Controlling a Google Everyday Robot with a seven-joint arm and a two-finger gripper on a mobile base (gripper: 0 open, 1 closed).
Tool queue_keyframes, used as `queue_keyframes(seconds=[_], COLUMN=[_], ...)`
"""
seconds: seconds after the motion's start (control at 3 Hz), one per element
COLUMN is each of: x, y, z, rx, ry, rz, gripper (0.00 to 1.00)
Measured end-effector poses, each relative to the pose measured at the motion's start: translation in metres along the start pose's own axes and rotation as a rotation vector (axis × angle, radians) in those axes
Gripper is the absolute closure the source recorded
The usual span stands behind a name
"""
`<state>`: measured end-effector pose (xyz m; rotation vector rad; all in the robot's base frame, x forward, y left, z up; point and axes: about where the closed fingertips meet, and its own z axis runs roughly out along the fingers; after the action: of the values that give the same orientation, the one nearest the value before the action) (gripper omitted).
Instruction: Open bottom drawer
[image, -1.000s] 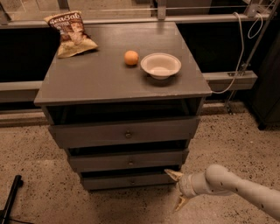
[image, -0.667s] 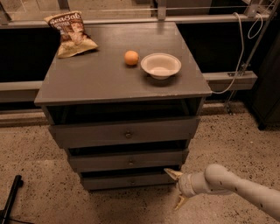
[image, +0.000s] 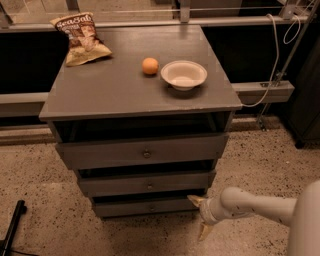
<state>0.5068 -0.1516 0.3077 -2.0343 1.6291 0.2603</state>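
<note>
Little has moved in the last second: the gripper (image: 200, 216) hangs where it was, by the right end of the bottom drawer (image: 140, 207), below the counter's front right corner. Its two fingers are spread apart and grasp nothing. The upper fingertip (image: 193, 199) lies at the drawer front's right end, though I cannot tell whether it touches. The white arm (image: 250, 204) comes in from the lower right.

The bottom drawer is the lowest of three grey fronts under the counter's front edge, with its small dark knob (image: 151, 206) at the centre. Its front sits further back than the middle drawer (image: 145, 184) and the top drawer (image: 142, 152).

On the counter (image: 110, 95), a white bowl (image: 184, 74) stands toward the right edge with an orange (image: 150, 66) just beside it. A chip bag (image: 82, 38) lies at the back left corner.
</note>
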Motion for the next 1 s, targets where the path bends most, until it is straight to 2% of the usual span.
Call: queue_keyframes(seconds=[0.33,0.67,1.0], x=[0.032,0.081,0.094], y=[0.002,0.029,0.026], z=[0.037,0.064,0.06], rx=[0.011,0.117,0.129], ry=[0.022,-0.093,-0.071], rz=[0.05,0.139,0.126], gripper=[0.0,0.0,0.0])
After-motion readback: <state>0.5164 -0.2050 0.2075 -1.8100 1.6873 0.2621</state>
